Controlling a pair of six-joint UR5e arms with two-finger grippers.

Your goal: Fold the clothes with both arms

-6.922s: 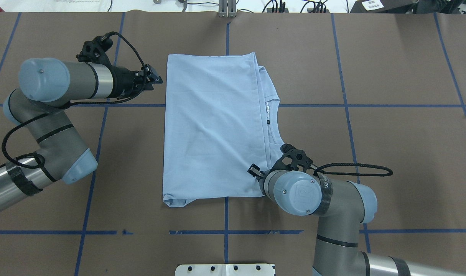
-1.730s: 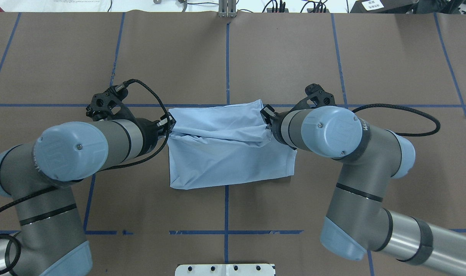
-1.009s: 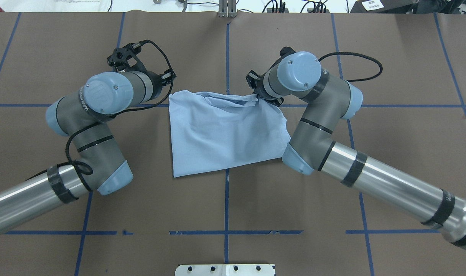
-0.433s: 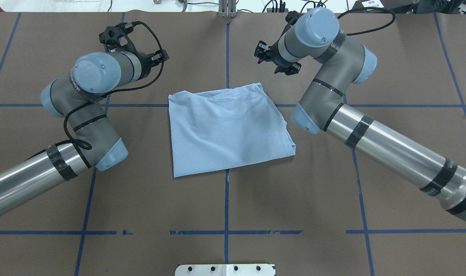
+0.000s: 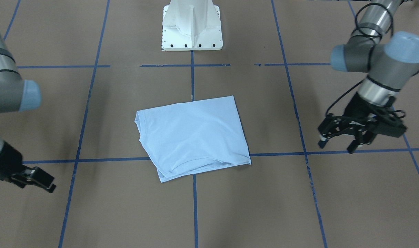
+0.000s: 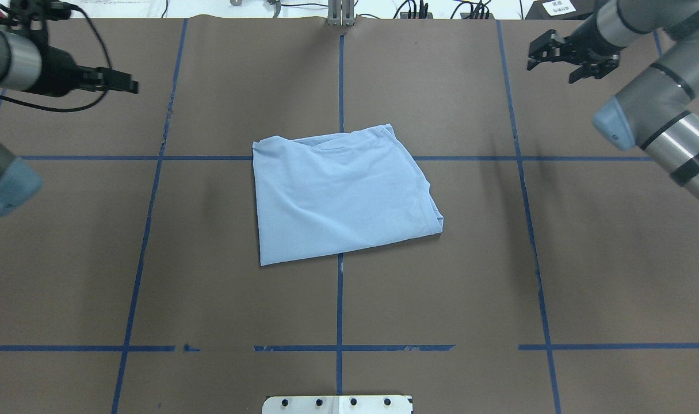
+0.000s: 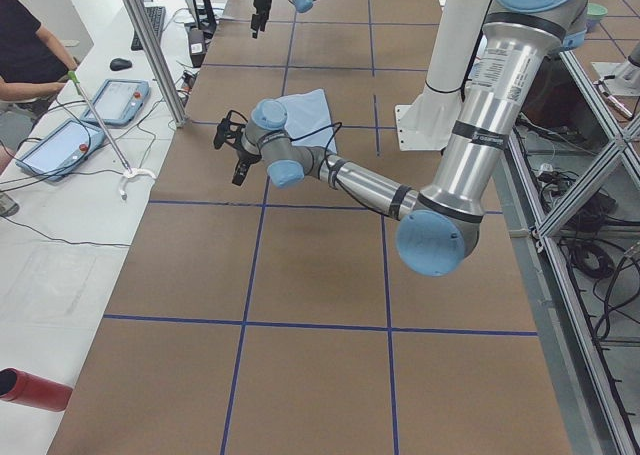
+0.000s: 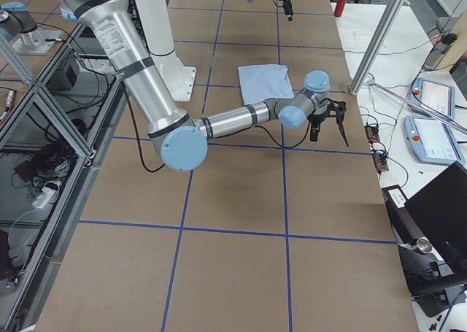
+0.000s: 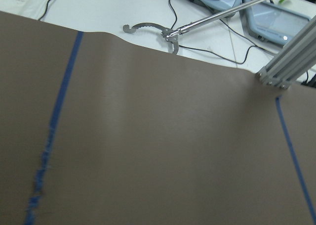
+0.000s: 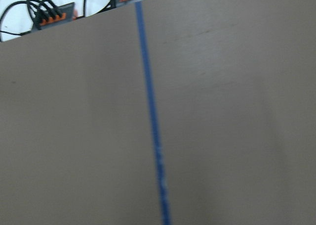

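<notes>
Brown table covering [image 6: 211, 259], blue tape grid [image 6: 339, 310], white side bench [image 7: 70, 275], aluminium posts [image 7: 152, 45], perhaps teach pendants [image 7: 55, 147]

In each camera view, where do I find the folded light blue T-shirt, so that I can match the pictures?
Exterior front-facing: the folded light blue T-shirt lies at centre, below the white pedestal base.
Overhead exterior: centre; the base is at the bottom edge.
Exterior left: upper middle.
Exterior right: upper middle.
Left wrist-mounted: not in it.
Right wrist-mounted: not in it.
Shared landmark: the white pedestal base.

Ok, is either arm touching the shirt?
No, the shirt lies alone, with the left arm and right arm well off to either side.
</notes>
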